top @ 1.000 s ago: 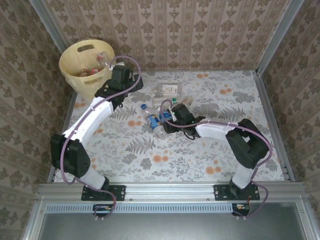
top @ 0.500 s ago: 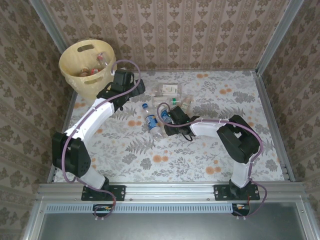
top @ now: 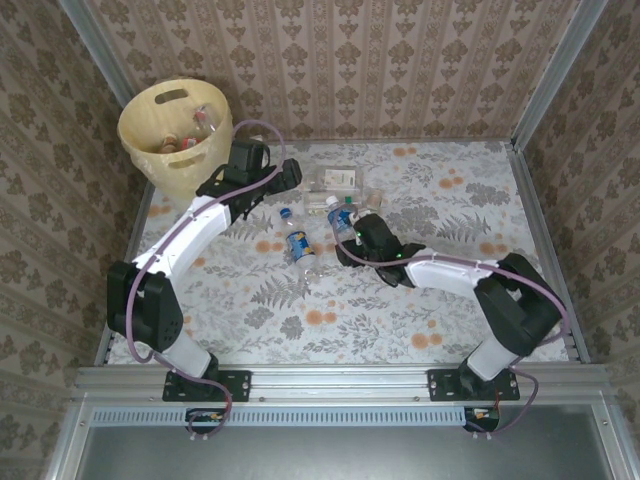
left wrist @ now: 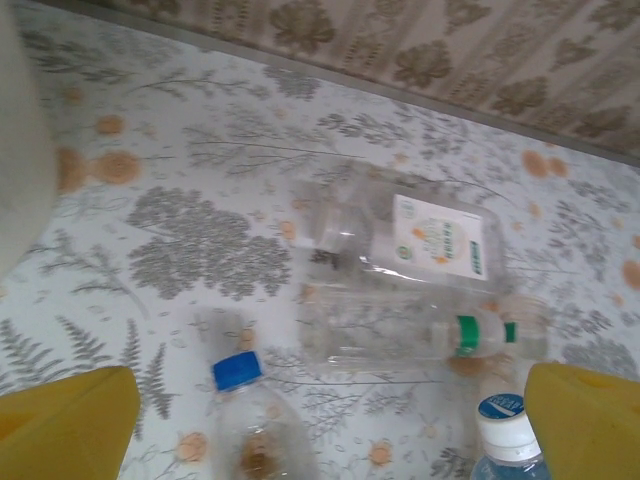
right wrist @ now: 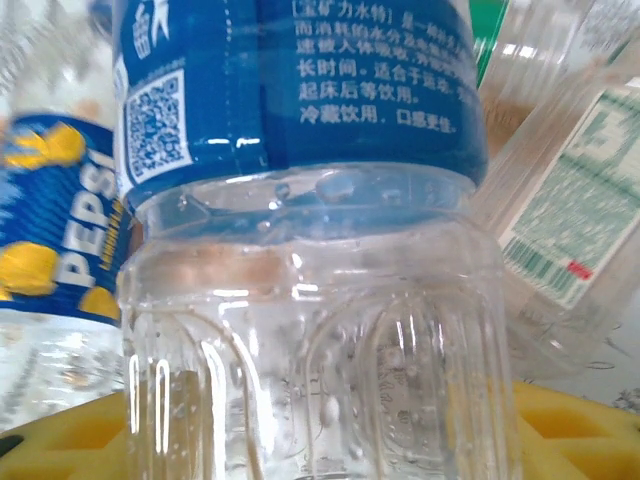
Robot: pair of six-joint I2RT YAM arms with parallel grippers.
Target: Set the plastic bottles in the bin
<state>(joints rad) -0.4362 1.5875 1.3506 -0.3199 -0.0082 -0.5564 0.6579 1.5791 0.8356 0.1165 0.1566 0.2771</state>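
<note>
Top external view gives us the pale yellow round bin (top: 172,128) at the far left corner of the floral counter (top: 450,290), with a few clear bottles (top: 190,138) lying inside. We count five more outside it, mid-counter: a squarish bottle (left wrist: 425,235) with a white label, a green-banded bottle (left wrist: 420,337), a clear bottle with a pale green label, a blue-capped Pepsi bottle (top: 298,244), and a ribbed blue-labelled bottle (right wrist: 300,260) clamped between the yellow pads of the right end effector (top: 348,225). The left end effector (left wrist: 325,415) gapes wide, holding nothing.

Bright, even light with soft shadows; both wrist views are softly blurred.
</note>
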